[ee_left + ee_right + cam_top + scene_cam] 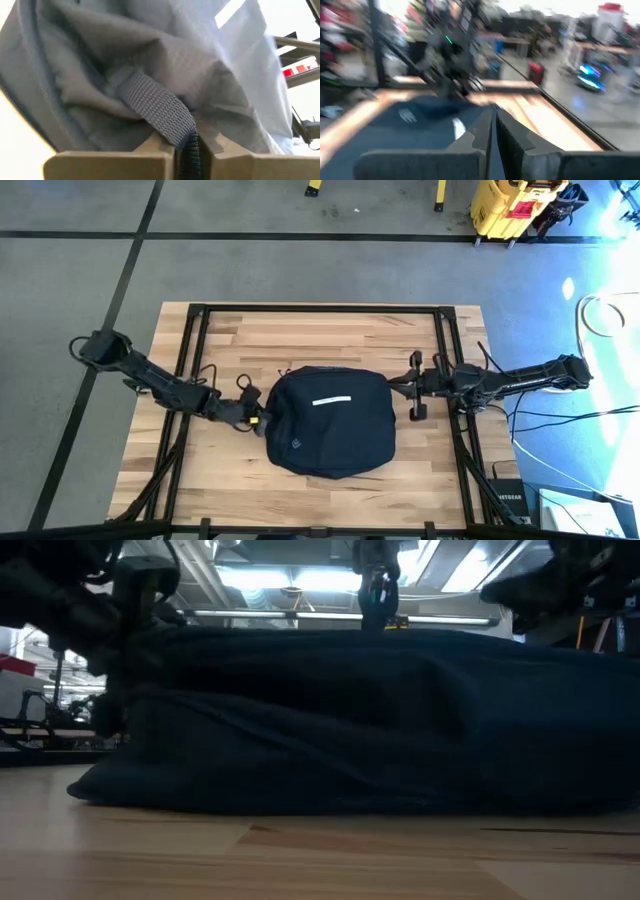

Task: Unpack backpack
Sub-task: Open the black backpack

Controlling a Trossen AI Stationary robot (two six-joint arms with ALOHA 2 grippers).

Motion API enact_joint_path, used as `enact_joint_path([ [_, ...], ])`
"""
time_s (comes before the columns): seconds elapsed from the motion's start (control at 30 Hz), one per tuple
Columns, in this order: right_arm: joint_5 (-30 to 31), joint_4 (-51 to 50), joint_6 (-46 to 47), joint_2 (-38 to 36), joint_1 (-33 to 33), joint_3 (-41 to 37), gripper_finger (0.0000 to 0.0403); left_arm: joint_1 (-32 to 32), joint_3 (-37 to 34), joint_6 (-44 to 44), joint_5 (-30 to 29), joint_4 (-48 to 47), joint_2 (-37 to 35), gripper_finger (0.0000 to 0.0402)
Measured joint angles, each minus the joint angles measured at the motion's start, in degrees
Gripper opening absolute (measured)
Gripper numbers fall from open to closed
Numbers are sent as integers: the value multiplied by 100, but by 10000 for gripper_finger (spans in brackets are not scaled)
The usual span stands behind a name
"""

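A: Where's the backpack?
B: Flat at the centre of the wooden table.
A: Left gripper?
B: At the bag's nine o'clock edge, jaws pinched on a webbing strap.
A: Right gripper?
B: Near two o'clock, jaws together, empty.

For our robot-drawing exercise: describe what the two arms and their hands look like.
Both arms are dark, slim and jointed, with black cables looping beside them. The left hand carries a small yellow mark. The right hand is all black, and its fingers are flat, angular and dark grey.
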Motion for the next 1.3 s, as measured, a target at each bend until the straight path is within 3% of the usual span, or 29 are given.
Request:
enact_joint_path([
  [0.23,164,-613,-89,354,0,529,10,1224,0,1150,912,-510,-386,0],
  [0.53,164,-686,-163,449,0,604,10,4015,74,3037,2746,-706,-465,0],
  [0.77,157,-629,-148,449,0,604,10,5757,875,4149,4238,-771,-303,0],
  [1.0,153,-535,-144,449,0,604,10,6116,2152,4855,4907,-1042,698,0],
  [1.3,153,-531,-127,447,0,604,10,5595,4010,5155,5256,-1210,2529,0],
])
